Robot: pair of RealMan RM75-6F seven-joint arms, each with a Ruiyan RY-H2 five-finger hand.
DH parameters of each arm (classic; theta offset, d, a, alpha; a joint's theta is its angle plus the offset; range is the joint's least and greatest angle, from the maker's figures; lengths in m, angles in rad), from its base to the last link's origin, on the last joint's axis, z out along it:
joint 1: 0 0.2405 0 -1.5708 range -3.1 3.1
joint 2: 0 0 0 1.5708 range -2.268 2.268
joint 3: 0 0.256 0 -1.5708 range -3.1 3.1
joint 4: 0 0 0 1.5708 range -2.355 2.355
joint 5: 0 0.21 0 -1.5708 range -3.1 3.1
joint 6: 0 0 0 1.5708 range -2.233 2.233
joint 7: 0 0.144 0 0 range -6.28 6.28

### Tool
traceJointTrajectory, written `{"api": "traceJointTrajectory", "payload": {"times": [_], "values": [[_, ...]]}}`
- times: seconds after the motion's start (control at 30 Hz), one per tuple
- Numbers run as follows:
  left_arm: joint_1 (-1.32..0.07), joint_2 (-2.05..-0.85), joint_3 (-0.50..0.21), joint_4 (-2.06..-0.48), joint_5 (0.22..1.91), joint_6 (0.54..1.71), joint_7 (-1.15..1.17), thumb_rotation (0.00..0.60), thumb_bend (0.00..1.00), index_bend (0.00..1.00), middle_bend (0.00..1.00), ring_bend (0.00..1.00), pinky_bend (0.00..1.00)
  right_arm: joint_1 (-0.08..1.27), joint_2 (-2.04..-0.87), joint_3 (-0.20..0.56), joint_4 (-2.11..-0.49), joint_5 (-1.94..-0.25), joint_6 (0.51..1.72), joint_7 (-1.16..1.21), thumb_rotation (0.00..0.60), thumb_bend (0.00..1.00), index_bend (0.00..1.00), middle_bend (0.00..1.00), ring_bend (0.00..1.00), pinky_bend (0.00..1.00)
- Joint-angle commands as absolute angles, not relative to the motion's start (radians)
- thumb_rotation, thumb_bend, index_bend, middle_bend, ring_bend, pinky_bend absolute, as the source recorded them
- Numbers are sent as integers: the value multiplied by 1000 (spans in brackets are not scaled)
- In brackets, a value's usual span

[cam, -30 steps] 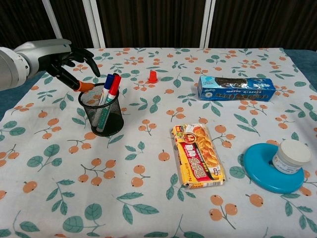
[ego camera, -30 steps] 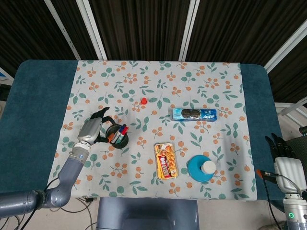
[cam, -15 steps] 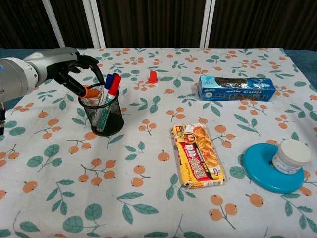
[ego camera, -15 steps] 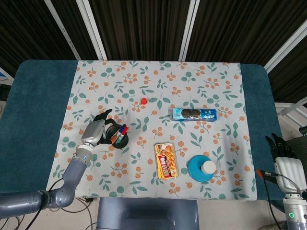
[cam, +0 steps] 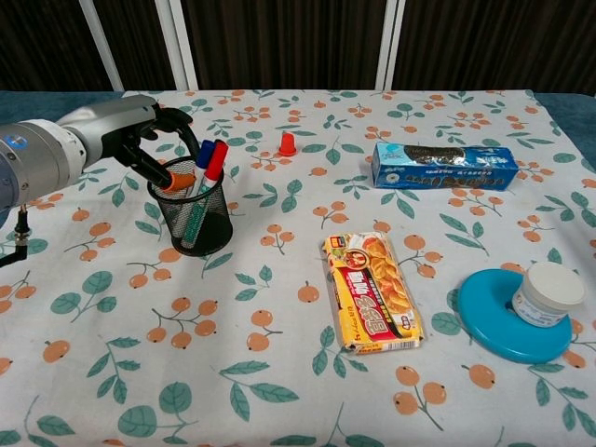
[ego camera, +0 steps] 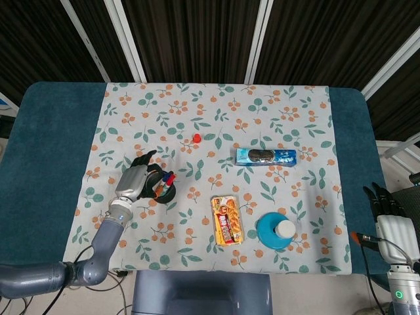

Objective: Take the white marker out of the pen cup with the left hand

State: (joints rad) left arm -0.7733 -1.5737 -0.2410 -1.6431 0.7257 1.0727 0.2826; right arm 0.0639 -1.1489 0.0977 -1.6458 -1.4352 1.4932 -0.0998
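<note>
The black mesh pen cup [cam: 199, 212] [ego camera: 165, 189] stands upright at the left of the floral cloth. Two white-bodied markers lean in it, one with a blue cap [cam: 204, 154] and one with a red cap [cam: 216, 158]. My left hand [cam: 126, 138] [ego camera: 134, 179] is at the cup's left side, fingers apart. One orange-tipped finger [cam: 181, 178] sits at the cup's rim, just left of the markers, and holds nothing. My right hand [ego camera: 387, 211] hangs beyond the table's right edge, fingers stretched and empty.
A small red cap [cam: 288, 142] lies behind the cup. A blue biscuit box [cam: 445, 166] is at the back right. An orange snack packet [cam: 371, 291] lies in the middle. A white jar [cam: 548, 291] stands on a blue disc [cam: 494, 321] at the right.
My left hand has moved right and down towards the cup. Its orange-tipped finger went from outside the cup's left side to its rim. The right hand has not moved.
</note>
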Motion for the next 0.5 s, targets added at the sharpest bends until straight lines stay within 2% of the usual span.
{"api": "traceJointTrajectory", "payload": {"times": [0.03, 0.5], "values": [[-774, -1581, -242, -1636, 723, 1072, 288, 600, 335, 454, 25, 0, 0, 64, -1148, 98, -1646, -1435, 1493, -100, 600, 109, 95, 9, 62, 175], [-768, -1585, -251, -1634, 720, 1057, 291, 600, 387, 505, 35, 0, 0, 64, -1147, 98, -1646, -1434, 1492, -96, 600, 109, 95, 9, 62, 175]]}}
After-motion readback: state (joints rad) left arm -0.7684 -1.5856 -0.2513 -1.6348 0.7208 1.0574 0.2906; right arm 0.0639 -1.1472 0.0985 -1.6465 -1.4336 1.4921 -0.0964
